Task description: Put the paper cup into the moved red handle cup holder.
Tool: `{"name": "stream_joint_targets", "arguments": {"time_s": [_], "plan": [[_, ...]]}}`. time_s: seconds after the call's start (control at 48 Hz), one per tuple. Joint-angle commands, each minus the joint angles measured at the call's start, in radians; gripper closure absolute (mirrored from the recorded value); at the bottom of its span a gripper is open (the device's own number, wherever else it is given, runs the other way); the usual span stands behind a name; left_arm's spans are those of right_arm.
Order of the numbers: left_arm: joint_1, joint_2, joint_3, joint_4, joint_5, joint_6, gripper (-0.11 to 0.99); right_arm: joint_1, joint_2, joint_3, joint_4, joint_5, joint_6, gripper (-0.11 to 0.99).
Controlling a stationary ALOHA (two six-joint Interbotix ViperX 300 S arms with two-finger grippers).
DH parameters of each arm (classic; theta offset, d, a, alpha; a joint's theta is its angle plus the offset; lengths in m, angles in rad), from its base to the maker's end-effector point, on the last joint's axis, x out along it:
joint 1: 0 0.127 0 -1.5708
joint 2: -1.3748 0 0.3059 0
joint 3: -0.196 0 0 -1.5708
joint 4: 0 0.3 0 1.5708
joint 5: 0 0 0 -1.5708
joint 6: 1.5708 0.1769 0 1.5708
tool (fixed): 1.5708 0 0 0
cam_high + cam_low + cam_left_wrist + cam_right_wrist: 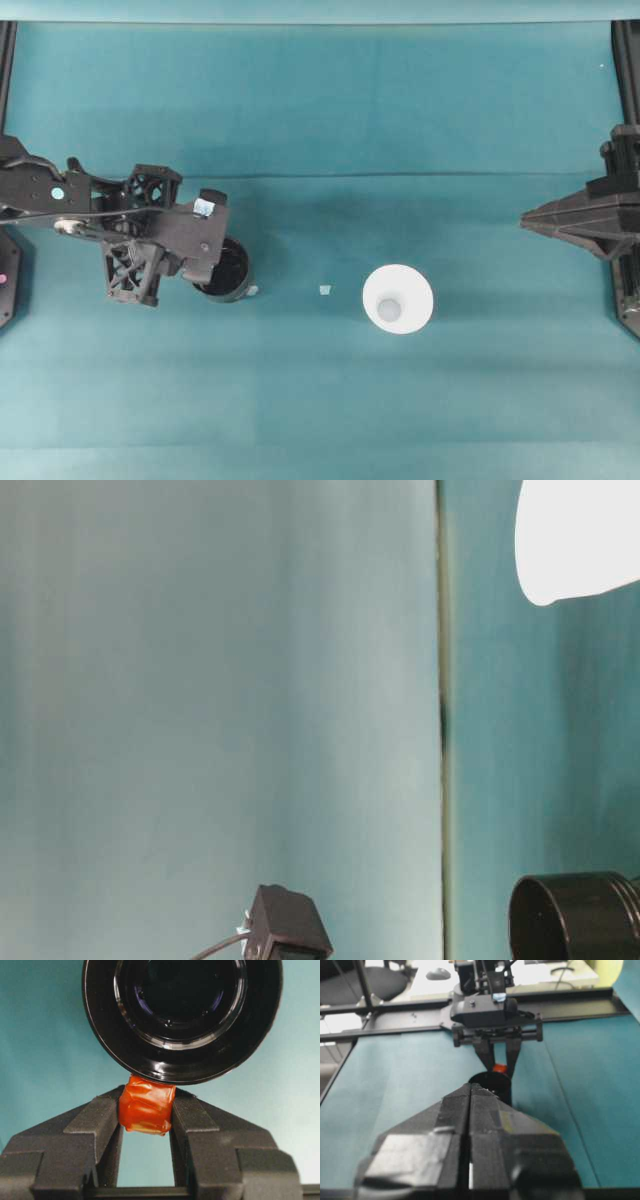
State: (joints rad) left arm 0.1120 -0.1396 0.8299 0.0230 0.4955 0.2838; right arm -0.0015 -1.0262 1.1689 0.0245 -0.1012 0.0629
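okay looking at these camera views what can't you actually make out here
- Red handle cup holder: in the overhead view the left gripper and its arm cover the holder's handle side.
- Paper cup: in the table-level view the picture's edge cuts it off, leaving a washed-out white shape.
- Small pale scrap on the cloth: too small to identify.
- Right gripper: in its wrist view its closed fingers block much of the holder.

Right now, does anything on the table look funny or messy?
Mostly tidy. One odd bit: a tiny pale scrap lies loose on the cloth between the black cup holder and the upright paper cup. I can't tell what it is. Nothing looks spilled or broken.
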Motion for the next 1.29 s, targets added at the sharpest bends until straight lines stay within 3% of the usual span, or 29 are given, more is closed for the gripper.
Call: {"name": "stream_joint_targets", "arguments": {"time_s": [0.0,0.292,0.521,0.667,0.729,0.938,1.271], "plan": [[0.000,-0.020,-0.032,0.000,-0.005,-0.003,0.59,0.002,0.006,-0.011,0.002,-0.005,0.008,0.99],[0.000,-0.101,-0.089,0.000,0.077,-0.003,0.59,0.000,0.005,-0.012,0.002,0.017,0.008,0.99],[-0.012,-0.155,-0.186,0.000,0.281,-0.012,0.59,0.002,-0.012,-0.014,0.002,0.032,0.006,0.99],[-0.011,-0.183,-0.258,0.000,0.402,-0.015,0.59,0.002,-0.025,-0.015,0.002,0.054,0.006,0.99],[-0.012,-0.187,-0.282,0.000,0.411,-0.020,0.59,0.002,-0.026,-0.015,0.002,0.064,0.006,0.99],[-0.012,-0.189,-0.336,0.000,0.423,-0.081,0.59,0.002,-0.035,-0.017,0.002,0.072,0.006,0.99],[-0.014,-0.184,-0.351,0.000,0.428,-0.087,0.59,0.000,-0.035,-0.018,0.002,0.072,0.006,0.99]]}}
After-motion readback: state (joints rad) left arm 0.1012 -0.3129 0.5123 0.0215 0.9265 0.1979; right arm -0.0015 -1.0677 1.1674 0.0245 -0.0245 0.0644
